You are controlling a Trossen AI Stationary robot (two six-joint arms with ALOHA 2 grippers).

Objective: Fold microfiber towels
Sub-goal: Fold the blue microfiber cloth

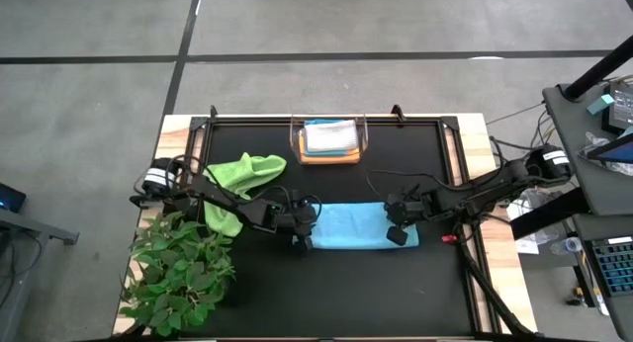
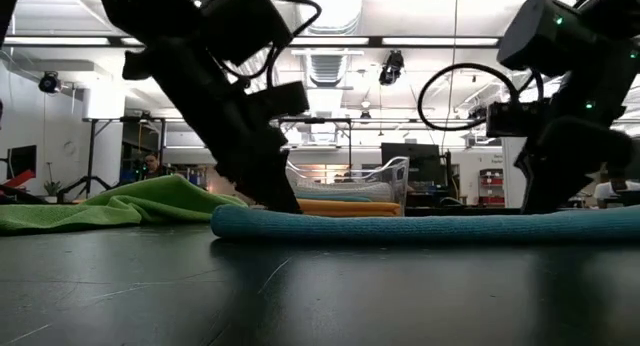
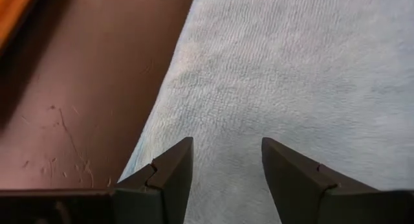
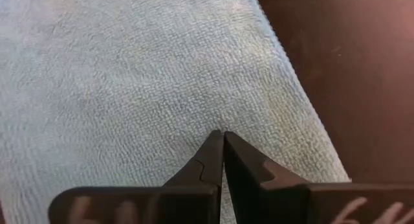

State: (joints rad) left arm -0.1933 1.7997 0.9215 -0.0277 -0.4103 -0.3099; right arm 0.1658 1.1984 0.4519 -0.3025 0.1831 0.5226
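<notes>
Light blue towel (image 1: 358, 226) center-frame: right tool (image 1: 397, 230) pinched together on its edge, left tool (image 1: 301, 234) apart; lift both corners evenly.

Even overhead light; ceiling strip lamps (image 2: 330, 61) glare at twelve o'clock in the low view, leaving the arms silhouetted. The black desk (image 2: 320, 296) shows soft sheen. Wrist views are slightly blurred close-up.

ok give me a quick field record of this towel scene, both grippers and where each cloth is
left gripper: open, over the left end of the light blue towel
right gripper: shut, at that towel's right end
light blue towel: flat, mid-table
lime green towel: crumpled, to the left
clear bin: far edge, holding stacked folded towels
plant: near left corner
</notes>
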